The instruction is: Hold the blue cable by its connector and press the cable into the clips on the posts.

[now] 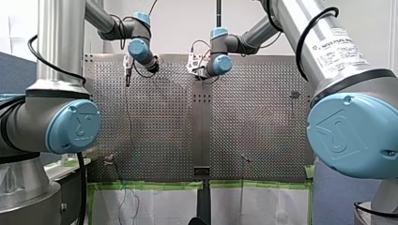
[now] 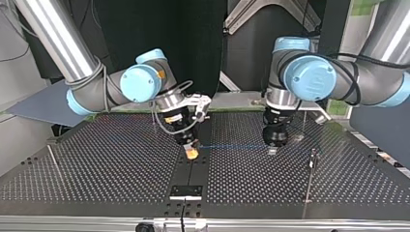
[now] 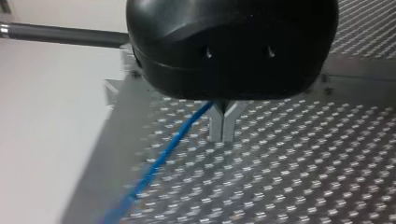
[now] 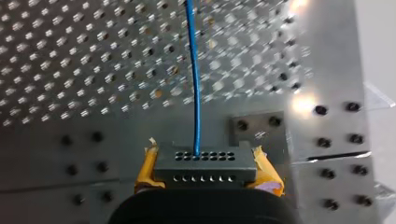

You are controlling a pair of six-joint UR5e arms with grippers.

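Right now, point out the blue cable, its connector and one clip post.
blue cable [image 4: 196,84], right wrist view, midway along the strand.
connector [image 4: 204,164], right wrist view, middle of its dark face.
post [image 2: 314,155], top view, its upper end.

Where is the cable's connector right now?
The connector is clamped in my right gripper, between its yellow pads, over the centre seam at the top view's middle; the blue cable runs from it toward my left gripper.

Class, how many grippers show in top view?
2. My right gripper with yellow pads, left of centre, holds the black connector; my black left gripper, right of centre, grips the blue cable.
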